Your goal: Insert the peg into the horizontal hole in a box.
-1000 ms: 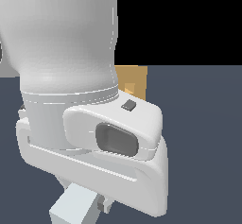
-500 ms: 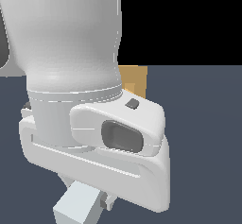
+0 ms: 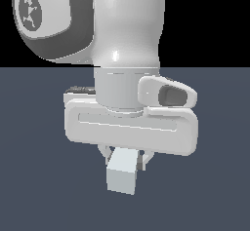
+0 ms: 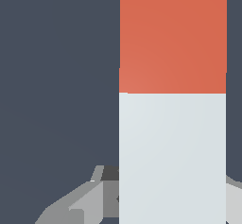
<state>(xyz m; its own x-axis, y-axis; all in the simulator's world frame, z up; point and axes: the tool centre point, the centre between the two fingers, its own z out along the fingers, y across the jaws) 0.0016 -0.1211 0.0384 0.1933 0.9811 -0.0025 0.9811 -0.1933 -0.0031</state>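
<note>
The robot arm [image 3: 128, 25] fills the exterior view, its white wrist and hand hanging over a dark slate-blue floor [image 3: 34, 176]. The gripper [image 3: 126, 158] is clamped on the peg [image 3: 122, 172], whose pale grey-white square end sticks out beneath the hand toward the camera. Short grey fingers [image 3: 104, 153] press against the bar on either side, just under the broad white body of the hand.

From the wrist view, the peg [image 4: 172, 124] runs away from the hand as a long flat-sided bar: the section nearest the fingers is pale grey-white, and the farther section is orange-red, the colour changing along a straight line across the bar. Grey fingers [image 4: 78, 204] show at the base of the bar on both sides of the pale section. Around the peg only the dark floor [image 4: 56, 76] appears.

The box and its hole cannot be seen in either view; the arm blocks much of the scene behind it.
</note>
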